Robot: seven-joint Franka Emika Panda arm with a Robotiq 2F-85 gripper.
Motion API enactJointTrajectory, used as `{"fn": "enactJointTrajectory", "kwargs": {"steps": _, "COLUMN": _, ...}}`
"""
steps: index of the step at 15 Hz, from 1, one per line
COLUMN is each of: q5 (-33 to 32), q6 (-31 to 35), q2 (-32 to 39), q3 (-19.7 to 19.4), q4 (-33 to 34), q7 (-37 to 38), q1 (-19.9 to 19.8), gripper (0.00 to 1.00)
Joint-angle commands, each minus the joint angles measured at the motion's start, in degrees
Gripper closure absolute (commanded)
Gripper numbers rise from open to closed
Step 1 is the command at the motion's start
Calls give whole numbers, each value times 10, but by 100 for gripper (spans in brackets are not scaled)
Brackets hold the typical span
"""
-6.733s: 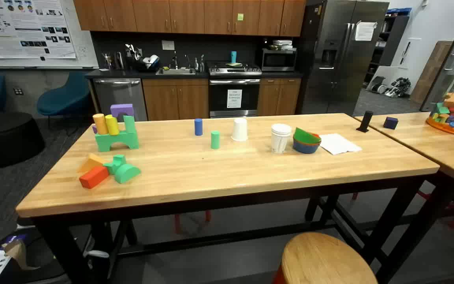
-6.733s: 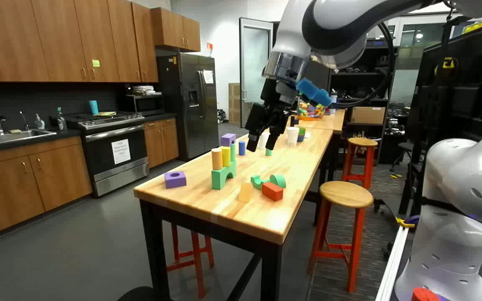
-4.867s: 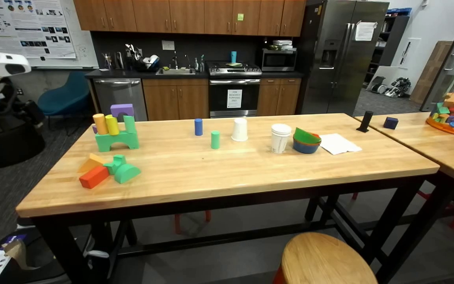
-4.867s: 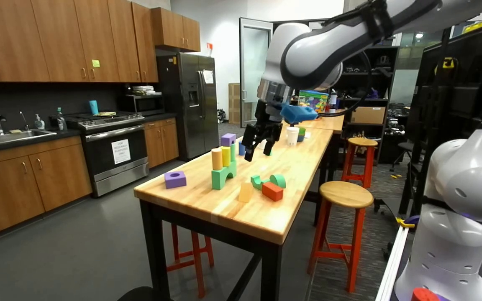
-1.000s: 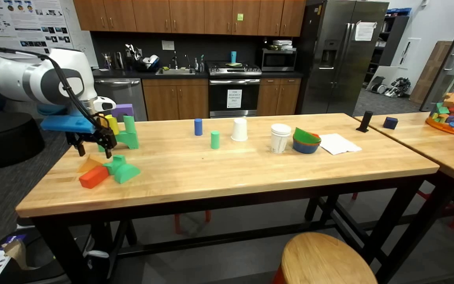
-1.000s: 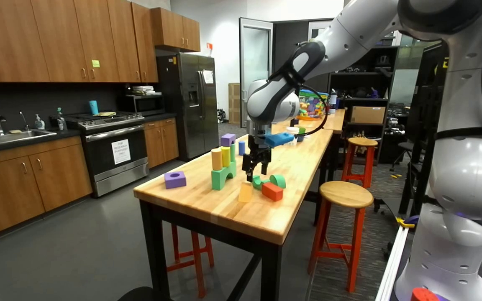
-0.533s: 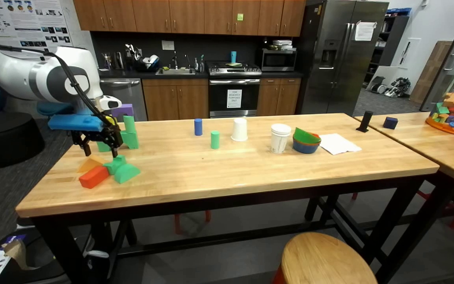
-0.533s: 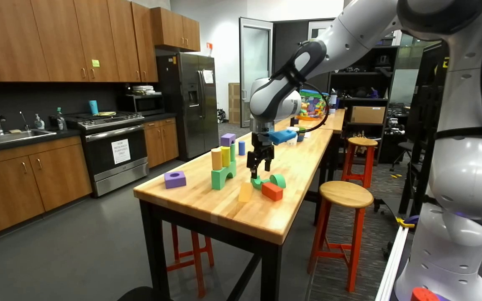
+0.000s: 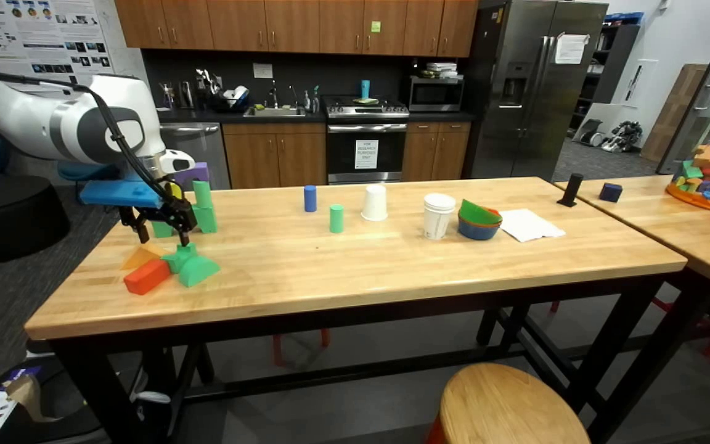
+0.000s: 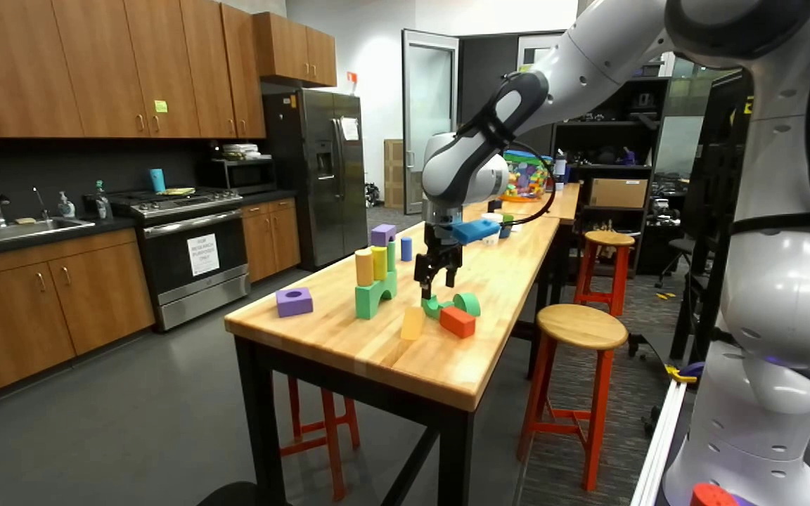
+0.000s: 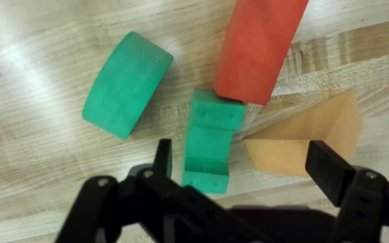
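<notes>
Parted wide, the jaws hang above the tabletop over one notched green block, with one half-round green block, one red block and one orange wedge all lying near it.

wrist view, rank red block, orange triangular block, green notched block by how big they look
1. Red block and orange triangular block: too close to rank; the picture's top edge crops the red one and the pincer hides part of the orange one.
2. Green notched block: looks smallest.
</notes>
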Motion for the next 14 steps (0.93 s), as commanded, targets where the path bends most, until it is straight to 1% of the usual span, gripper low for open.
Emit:
{"fn": "enactJointTrajectory", "kwargs": {"steps": 1, "q5": 15, "q6": 39, "q2": 3, "q3": 0, "q4": -14, "q7": 19, "q1": 0, "gripper": 0}}
{"fn": "enactJointTrajectory", "kwargs": {"steps": 6, "q5": 23, "q6": 81, "q2": 14, "q3": 0, "q4": -28, "q7": 38, "q1": 0, "gripper": 0}}
{"fn": "enactJointTrajectory", "kwargs": {"steps": 14, "q5": 23, "q6": 99, "q2": 20, "q3": 1, "q4": -34, "q7": 51, "q1": 0, "gripper": 0}}
